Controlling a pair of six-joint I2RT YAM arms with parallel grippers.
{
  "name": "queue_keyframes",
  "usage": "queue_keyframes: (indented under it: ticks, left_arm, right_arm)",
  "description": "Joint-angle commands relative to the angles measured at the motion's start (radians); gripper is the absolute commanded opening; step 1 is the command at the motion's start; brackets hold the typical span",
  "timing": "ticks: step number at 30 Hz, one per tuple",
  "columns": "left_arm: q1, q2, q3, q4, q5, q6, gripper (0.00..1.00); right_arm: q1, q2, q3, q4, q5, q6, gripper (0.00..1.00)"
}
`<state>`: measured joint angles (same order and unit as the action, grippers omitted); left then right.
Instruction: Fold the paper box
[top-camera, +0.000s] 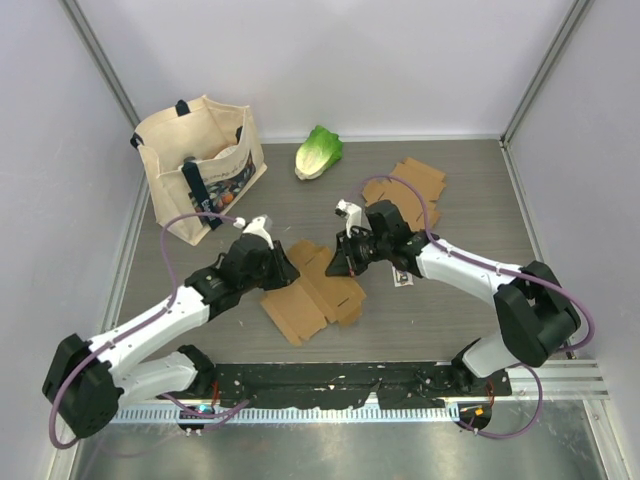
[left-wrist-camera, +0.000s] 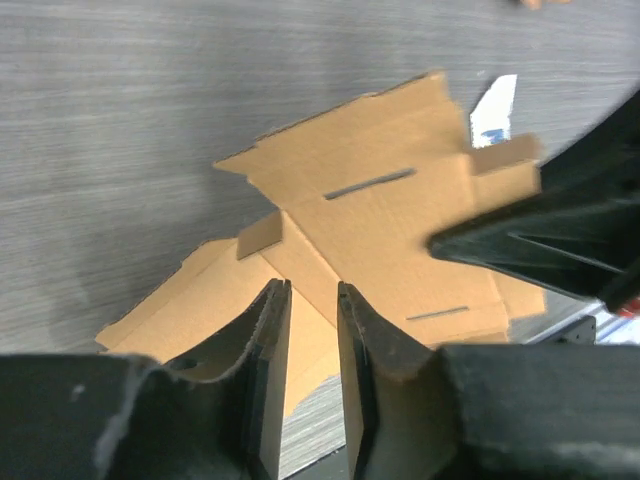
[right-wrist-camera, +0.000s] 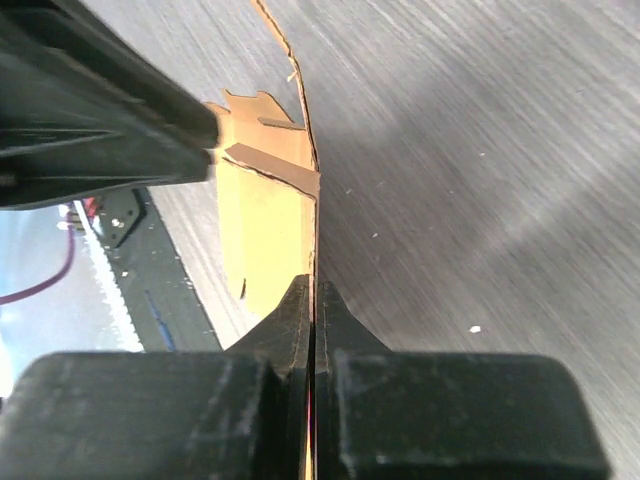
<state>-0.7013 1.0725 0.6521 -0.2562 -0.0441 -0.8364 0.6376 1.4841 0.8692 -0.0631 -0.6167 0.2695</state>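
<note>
So the paper box (top-camera: 315, 290) is a mostly flat cardboard blank held up over the middle of the worktop (top-camera: 450, 320), right between the two arms. The right claw (right-wrist-camera: 312, 290) is pressed together, pinching the box's right edge, and that flap is tipped up a bit. The left claw (left-wrist-camera: 313, 290) sits over the left side with its jaws slightly apart, not gripping anything. Further back: a second cardboard blank (top-camera: 405, 185), a lettuce (top-camera: 318, 152) and a canvas tote bag (top-camera: 200, 165).
</note>
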Motion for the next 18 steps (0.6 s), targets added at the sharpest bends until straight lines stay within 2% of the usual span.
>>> queue_keyframes:
  ticks: [1, 4, 7, 14, 18]
  left_arm:
    - [-0.004, -0.121, 0.018, 0.084, 0.010, 0.103, 0.35]
    - [-0.003, -0.120, 0.049, 0.149, 0.074, 0.186, 0.46]
    - [-0.004, -0.085, 0.052, 0.251, 0.115, 0.268, 0.49]
    - [-0.004, -0.016, 0.037, 0.464, 0.076, 0.417, 0.47]
    - [-0.004, 0.021, 0.041, 0.482, 0.069, 0.470, 0.42]
  right_arm:
    - [0.019, 0.001, 0.082, -0.110, 0.118, -0.180, 0.00]
    - [0.019, 0.024, 0.116, -0.148, 0.117, -0.252, 0.00]
    - [0.019, 0.065, 0.169, -0.211, 0.071, -0.331, 0.01]
    - [0.019, 0.130, 0.257, -0.339, 0.014, -0.420, 0.00]
    - [0.019, 0.128, 0.260, -0.339, 0.000, -0.424, 0.00]
